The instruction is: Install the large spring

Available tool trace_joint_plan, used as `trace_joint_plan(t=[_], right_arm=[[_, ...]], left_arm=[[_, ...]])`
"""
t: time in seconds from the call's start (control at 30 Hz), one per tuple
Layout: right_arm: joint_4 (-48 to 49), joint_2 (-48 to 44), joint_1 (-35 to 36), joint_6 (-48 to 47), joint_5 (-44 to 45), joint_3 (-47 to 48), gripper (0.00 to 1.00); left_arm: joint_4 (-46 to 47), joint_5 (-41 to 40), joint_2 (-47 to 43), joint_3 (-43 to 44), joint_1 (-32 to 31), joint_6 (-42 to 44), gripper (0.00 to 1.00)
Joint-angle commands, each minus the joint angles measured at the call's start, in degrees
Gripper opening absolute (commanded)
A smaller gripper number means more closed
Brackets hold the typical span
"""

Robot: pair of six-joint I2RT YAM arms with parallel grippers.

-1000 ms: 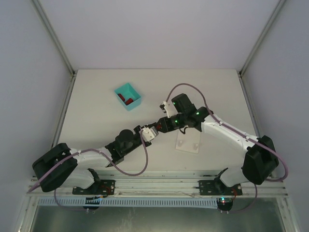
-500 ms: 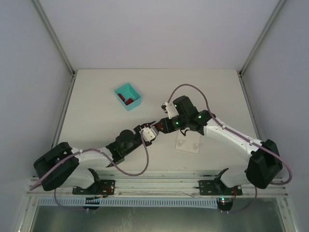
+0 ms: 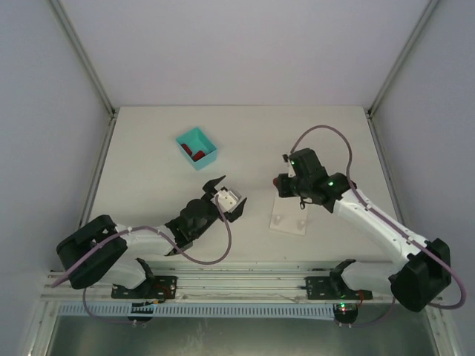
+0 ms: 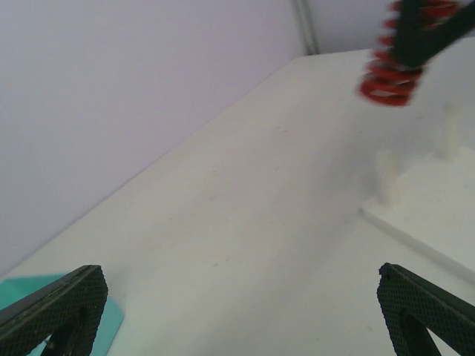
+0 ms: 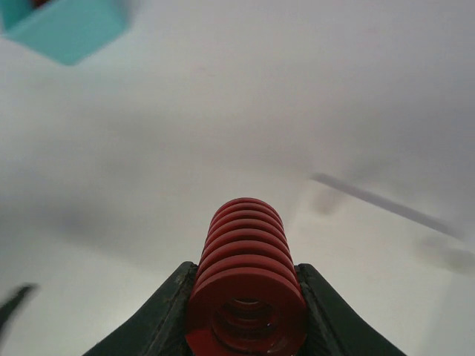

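At the near edge, the left arm (image 3: 148, 236) lies low across the near-left part of the table (image 3: 133, 185). The left gripper (image 3: 227, 196) holds nothing, its fingers spread wide, with bare tabletop ahead of it. Near it on the right lies the white peg plate (image 3: 289, 221), with two short pegs (image 4: 386, 174) upright on it. Over the plate's far edge, the right gripper (image 3: 284, 184) is clamped on the large red spring (image 5: 245, 259) (the coil hangs in the air, its sides pressed between the two fingers). From there, open tabletop runs to the table's back and right edges. Farther back on the left, well apart from both grippers, sits the teal bin (image 3: 208, 142) with small red pieces (image 3: 196, 153) inside; what they are I cannot tell.
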Motion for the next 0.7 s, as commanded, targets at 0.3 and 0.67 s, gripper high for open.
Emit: trace_joint_plan(t=[0.3, 0.67], right_arm=[[-17.34, 0.37, -13.3, -0.19, 14.93, 3.57, 0.0], [-16.26, 7.09, -15.11, -1.16, 8.88, 5.89, 0.0]], left_arm=[[-2.9, -16.24, 0.22, 4.12, 2.38, -15.99, 0.99], [-8.58, -21.4, -1.29, 5.72, 4.24, -25.04, 0.99]])
